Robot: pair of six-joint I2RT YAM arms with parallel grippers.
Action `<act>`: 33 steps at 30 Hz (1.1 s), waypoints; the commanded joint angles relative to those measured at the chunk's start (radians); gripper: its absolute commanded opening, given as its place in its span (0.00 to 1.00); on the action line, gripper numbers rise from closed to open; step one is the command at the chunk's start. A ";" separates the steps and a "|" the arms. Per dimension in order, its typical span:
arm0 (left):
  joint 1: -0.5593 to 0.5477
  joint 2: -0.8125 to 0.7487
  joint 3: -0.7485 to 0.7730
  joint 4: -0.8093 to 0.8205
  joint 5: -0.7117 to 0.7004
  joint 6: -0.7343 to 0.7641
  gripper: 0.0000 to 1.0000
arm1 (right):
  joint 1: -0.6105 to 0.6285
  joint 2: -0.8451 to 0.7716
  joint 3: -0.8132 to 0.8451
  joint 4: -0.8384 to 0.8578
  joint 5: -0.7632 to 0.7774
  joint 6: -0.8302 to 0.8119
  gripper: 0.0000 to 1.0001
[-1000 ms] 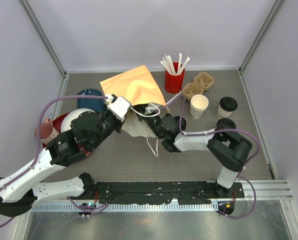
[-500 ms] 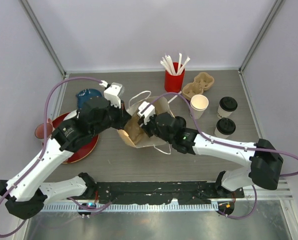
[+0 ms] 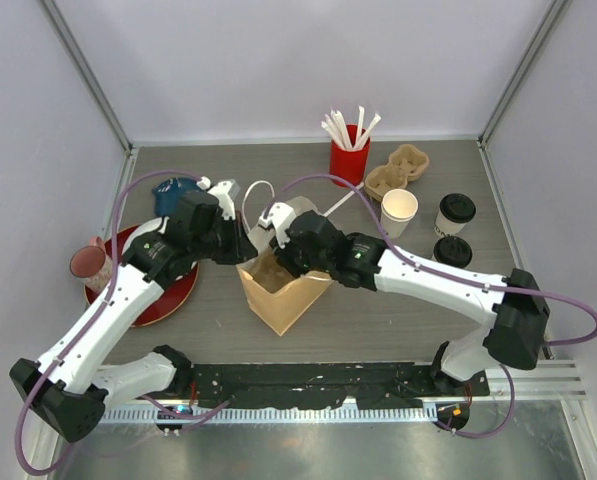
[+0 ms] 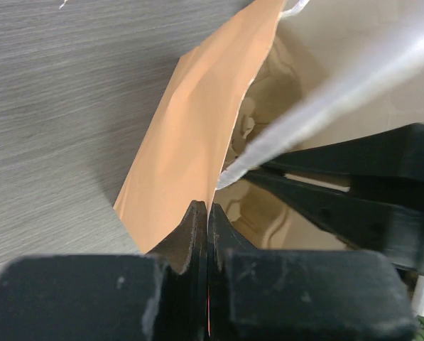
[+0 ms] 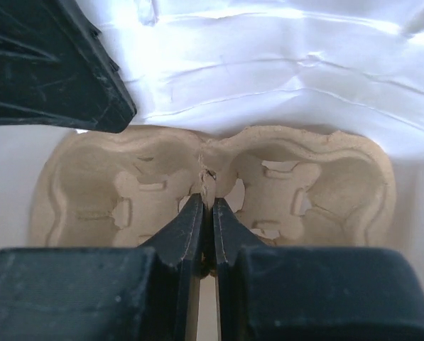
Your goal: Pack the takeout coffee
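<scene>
Two takeout coffees, white cups with black lids, stand at the right: one [image 3: 456, 213] behind, one [image 3: 451, 251] in front. A brown paper bag [image 3: 286, 298] stands upright in the middle with its mouth open. My left gripper [image 3: 242, 254] is shut on the bag's left rim [image 4: 210, 186]. My right gripper [image 3: 278, 258] reaches down into the bag and is shut on the centre ridge of a pulp cup carrier [image 5: 126, 192]. That carrier [image 4: 268, 213] is being lowered into the bag. Neither gripper is near the coffees.
A lidless white cup [image 3: 399, 212] stands left of the coffees. Behind it are a second pulp carrier [image 3: 398, 168] and a red cup of straws [image 3: 349, 160]. A red plate [image 3: 148, 295], a pink cup [image 3: 88, 263] and a blue object [image 3: 173, 190] sit at the left.
The bag has gone from being held up tilted between the grippers to standing upright and open nearer the front. Both arms have shifted with it, the right one reaching into it.
</scene>
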 commanded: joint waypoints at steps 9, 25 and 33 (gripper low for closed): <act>0.030 -0.028 -0.023 0.034 0.013 0.056 0.00 | 0.007 0.114 0.042 -0.016 -0.048 0.053 0.01; 0.032 -0.031 -0.020 0.042 0.017 0.120 0.00 | 0.007 0.016 0.058 -0.016 -0.036 0.095 0.86; 0.032 -0.028 0.000 0.049 0.002 0.200 0.00 | 0.009 -0.117 0.090 0.026 -0.064 0.029 0.88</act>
